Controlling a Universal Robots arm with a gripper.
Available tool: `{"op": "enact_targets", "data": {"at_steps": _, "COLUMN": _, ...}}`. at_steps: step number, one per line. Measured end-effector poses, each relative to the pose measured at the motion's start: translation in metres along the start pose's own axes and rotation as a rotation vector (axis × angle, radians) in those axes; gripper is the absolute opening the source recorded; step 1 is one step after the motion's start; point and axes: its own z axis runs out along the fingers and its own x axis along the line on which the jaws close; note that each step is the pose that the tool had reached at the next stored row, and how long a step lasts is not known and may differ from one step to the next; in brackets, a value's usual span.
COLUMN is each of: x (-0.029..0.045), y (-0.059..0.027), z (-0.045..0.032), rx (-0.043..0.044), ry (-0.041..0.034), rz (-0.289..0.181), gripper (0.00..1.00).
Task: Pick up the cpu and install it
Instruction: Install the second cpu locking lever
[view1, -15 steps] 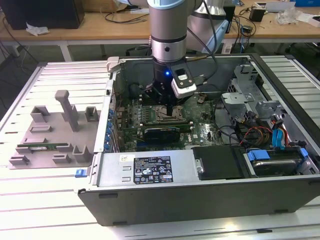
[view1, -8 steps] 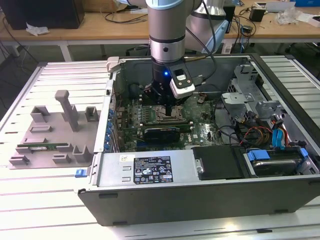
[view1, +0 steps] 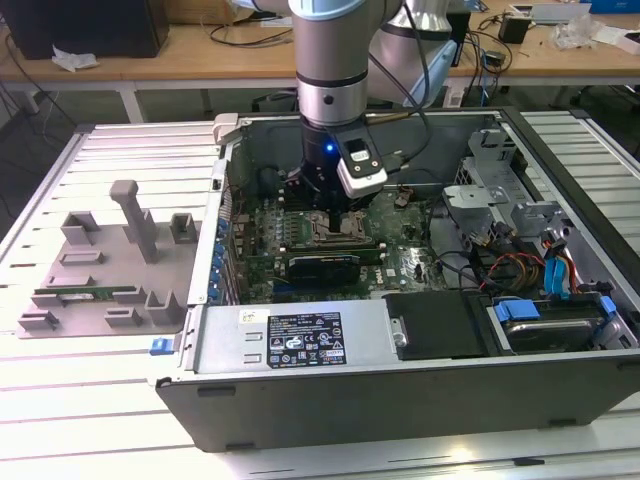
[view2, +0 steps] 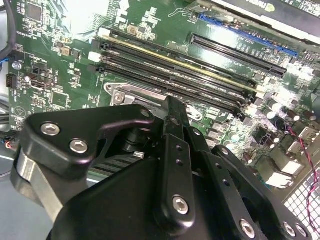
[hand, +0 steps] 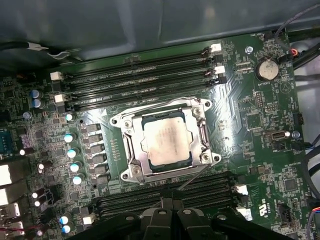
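- Arm is down inside the open PC case (view1: 300, 370); gripper (view1: 318, 195) hangs over the motherboard (hand: 260, 130), directly above the socket area.
- cpu (hand: 166, 138) sits flat in the socket (hand: 131, 165), silver top up, just ahead of and below the fingertips in the first wrist view. It looks squared to the frame, so my read is it's seated.
- Nothing in the gripper. Fingers (view2: 172, 150) appear drawn together in the second wrist view, with no chip between them. They're clear of the cpu, not touching it.
- Socket's metal frame surrounds the chip on all sides. A thin retention lever (hand: 192, 177) runs diagonally from the frame's near corner toward the gripper. I can't tell whether it is latched.
- Memory slots (hand: 140, 80) run in banks on the far side of the socket from the gripper, with another bank on the near side, under the fingertips. That leaves a tight corridor, which would explain the straight-down approach.
- Grey parts tray (view1: 95, 270) sits outside the case, well away from the gripper on the exterior view's left. A long green memory stick (view1: 85, 295) lies in it.
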Motion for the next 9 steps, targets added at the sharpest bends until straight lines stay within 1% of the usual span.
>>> {"op": "enact_targets", "data": {"at_steps": 9, "x": 0.0066, "y": -0.0012, "z": 0.0030, "rx": 0.0001, "ry": 0.0001, "rz": 0.000, "gripper": 0.11}}
